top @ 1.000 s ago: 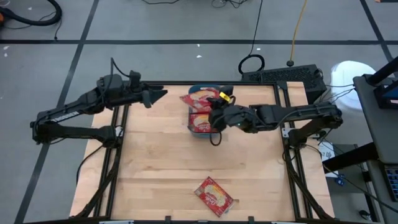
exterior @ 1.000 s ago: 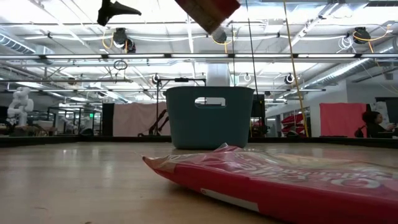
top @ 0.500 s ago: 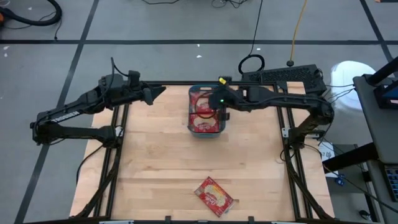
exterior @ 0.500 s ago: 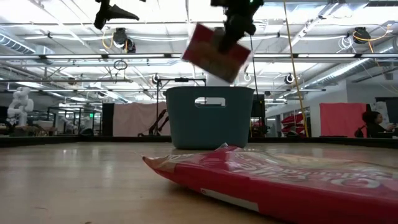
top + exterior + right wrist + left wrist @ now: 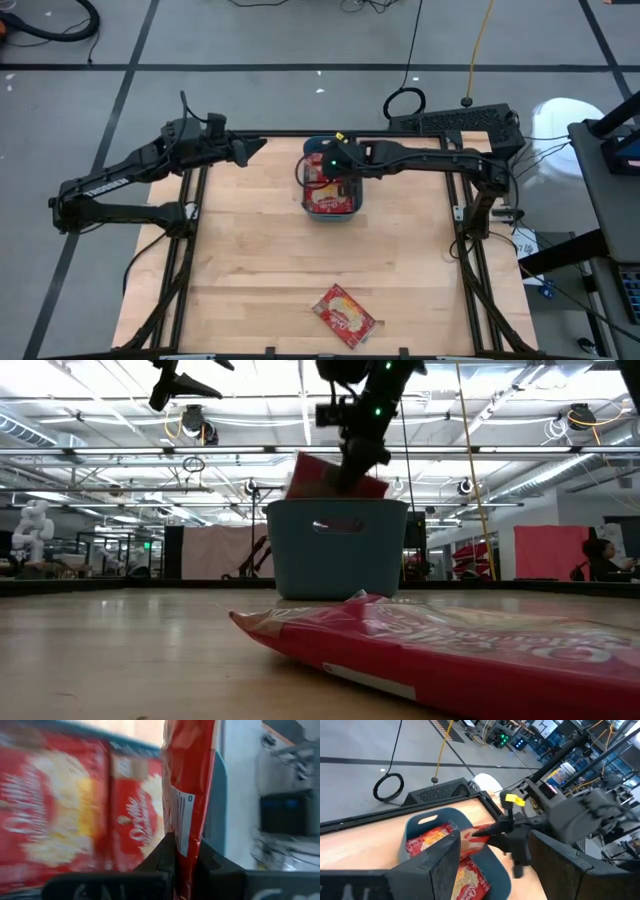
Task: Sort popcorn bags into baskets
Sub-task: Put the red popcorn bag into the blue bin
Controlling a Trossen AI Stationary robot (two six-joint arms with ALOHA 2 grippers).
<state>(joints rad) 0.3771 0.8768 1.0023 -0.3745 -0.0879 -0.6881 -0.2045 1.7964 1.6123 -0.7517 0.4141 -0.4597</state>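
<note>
**A:** What is the working gripper doing?

**B:** The right gripper (image 5: 343, 180) is pinched tight on the edge of a red popcorn bag (image 5: 322, 478), holding it edge-up just above the teal basket (image 5: 336, 548). In the low view the bag's lower edge dips behind the basket's rim. The right arm reaches in from the right side of the table, stretched out over the basket.

**A:** What is inside the basket?

**B:** Other red popcorn packets (image 5: 65, 820) with yellow popcorn pictures, lying flat under the held one. From above, two of them show side by side along the basket's length.

**A:** Where does the basket sit?

**B:** On the wooden table (image 5: 250, 260), at the middle of its far edge.

**A:** And the other arm?

**B:** The left gripper (image 5: 252, 151) hangs in the air to the left of the basket, well apart from it, its fingers parted and holding nothing.

**A:** Anything else on the table?

**B:** One more popcorn bag, the loose packet (image 5: 343, 315), lies flat near the table's near edge, slightly right of centre and turned at an angle.
</note>
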